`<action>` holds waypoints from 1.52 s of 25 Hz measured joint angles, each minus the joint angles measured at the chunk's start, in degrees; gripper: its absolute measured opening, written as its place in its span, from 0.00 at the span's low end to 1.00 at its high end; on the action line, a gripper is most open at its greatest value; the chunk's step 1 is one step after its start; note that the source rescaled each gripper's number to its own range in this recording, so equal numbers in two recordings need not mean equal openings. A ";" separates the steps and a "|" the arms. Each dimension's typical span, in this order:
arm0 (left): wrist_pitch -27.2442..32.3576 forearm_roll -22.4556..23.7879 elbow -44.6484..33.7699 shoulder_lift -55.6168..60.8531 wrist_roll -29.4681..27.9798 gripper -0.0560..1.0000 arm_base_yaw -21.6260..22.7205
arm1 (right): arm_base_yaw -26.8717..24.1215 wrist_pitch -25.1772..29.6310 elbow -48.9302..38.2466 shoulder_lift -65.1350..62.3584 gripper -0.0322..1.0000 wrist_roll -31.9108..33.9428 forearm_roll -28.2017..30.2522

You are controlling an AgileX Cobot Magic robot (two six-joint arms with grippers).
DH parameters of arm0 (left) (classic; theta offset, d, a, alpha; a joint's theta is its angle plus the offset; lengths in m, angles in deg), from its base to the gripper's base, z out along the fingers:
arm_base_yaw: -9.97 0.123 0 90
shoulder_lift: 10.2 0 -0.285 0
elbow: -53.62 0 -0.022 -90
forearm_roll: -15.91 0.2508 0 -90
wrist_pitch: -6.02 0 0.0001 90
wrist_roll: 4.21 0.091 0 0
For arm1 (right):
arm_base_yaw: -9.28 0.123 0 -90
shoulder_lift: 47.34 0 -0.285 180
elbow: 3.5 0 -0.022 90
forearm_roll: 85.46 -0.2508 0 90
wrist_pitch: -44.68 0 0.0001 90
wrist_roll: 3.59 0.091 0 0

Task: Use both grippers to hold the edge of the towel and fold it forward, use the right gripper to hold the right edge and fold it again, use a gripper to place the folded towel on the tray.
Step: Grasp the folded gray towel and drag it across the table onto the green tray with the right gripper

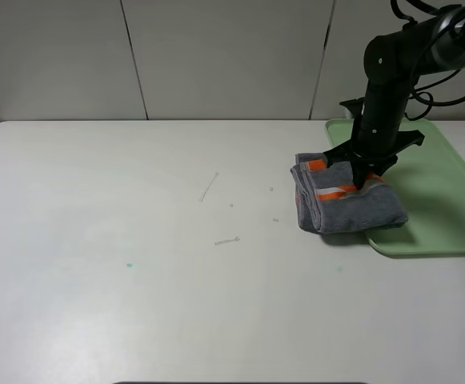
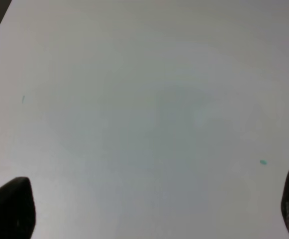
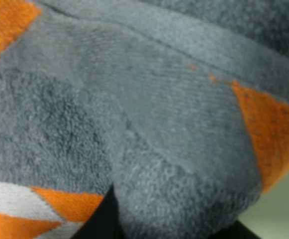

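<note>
Carrying: right hand (image 1: 366, 178) clamped on the folded towel (image 1: 346, 202), fingers pinching the layers so the fold holds.
Towel position: straddling the tray (image 1: 448, 200) rim, part on the counter (image 1: 136, 240); likely mid-placement.
Left hand: (image 2: 144, 211) fingers spread apart, empty over bare counter, clear of the work.

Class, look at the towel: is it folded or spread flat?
Folded. The towel is a compact layered bundle showing orange-striped inner layers, lying partly over the tray's edge.
</note>
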 joint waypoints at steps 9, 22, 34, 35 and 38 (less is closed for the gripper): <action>0.00 0.00 0.00 0.00 0.00 1.00 0.00 | -6.13 0.74 6.46 0.00 0.27 -0.19 0.00; 0.00 0.00 0.00 0.00 0.00 1.00 0.00 | -13.86 -4.18 7.14 0.00 0.27 -0.25 0.85; -0.04 0.00 0.00 0.00 0.00 1.00 0.00 | -14.73 -9.04 7.14 0.00 0.27 -0.25 2.54; -0.04 0.00 0.00 0.00 0.00 1.00 0.00 | -14.73 -9.04 7.14 0.00 0.27 -0.25 2.59; -0.04 0.00 0.00 0.00 0.00 1.00 0.00 | -14.73 -9.27 7.14 0.00 0.27 -0.25 2.59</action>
